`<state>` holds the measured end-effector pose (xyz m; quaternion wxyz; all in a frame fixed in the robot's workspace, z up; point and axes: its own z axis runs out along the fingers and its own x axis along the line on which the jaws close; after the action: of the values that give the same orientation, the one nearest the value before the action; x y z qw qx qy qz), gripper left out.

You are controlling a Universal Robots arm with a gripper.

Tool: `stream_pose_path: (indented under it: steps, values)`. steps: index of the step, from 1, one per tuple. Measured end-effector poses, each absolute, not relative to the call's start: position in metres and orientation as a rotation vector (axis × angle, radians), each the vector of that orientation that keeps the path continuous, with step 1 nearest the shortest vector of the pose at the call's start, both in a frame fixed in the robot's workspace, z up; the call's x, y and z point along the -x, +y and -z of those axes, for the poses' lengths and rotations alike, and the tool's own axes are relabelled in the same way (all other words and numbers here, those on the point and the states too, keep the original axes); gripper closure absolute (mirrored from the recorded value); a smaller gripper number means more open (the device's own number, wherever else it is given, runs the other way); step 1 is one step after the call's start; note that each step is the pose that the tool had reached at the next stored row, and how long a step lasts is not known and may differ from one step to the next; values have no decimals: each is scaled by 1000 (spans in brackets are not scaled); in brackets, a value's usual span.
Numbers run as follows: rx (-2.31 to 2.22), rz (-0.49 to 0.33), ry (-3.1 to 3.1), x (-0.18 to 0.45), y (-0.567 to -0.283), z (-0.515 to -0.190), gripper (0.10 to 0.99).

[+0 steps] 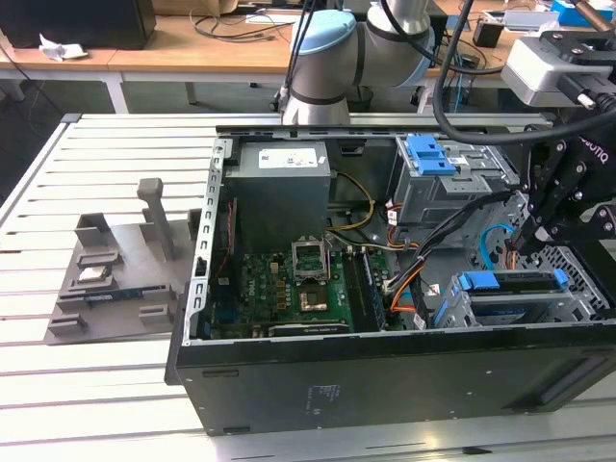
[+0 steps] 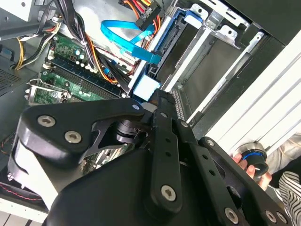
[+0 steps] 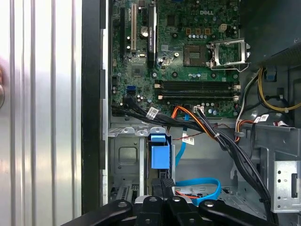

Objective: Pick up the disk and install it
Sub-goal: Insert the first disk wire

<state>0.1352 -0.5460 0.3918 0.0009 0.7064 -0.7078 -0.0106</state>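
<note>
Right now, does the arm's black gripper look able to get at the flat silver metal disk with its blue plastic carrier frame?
Probably yes. In the first wrist view the gripper sits right at the blue-framed disk with nothing between them; the blue cable lies off to one side.

green motherboard [image 1: 308, 289] and grey power supply [image 1: 282, 183] inside case.

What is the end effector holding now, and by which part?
It cannot be told: the end effector is right by the disk in the drive cage, but contact is hidden.
</note>
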Motion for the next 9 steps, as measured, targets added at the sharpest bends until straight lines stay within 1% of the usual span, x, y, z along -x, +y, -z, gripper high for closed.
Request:
stream_pose_path:
  steps: [5, 7, 9]
  values:
    - [-2212, 27, -2216, -162, -527, -388, 980]
    - [-2205, 20, -2209, -177, -513, -379, 980]
    - [-2198, 6, -2202, -183, -505, -374, 980]
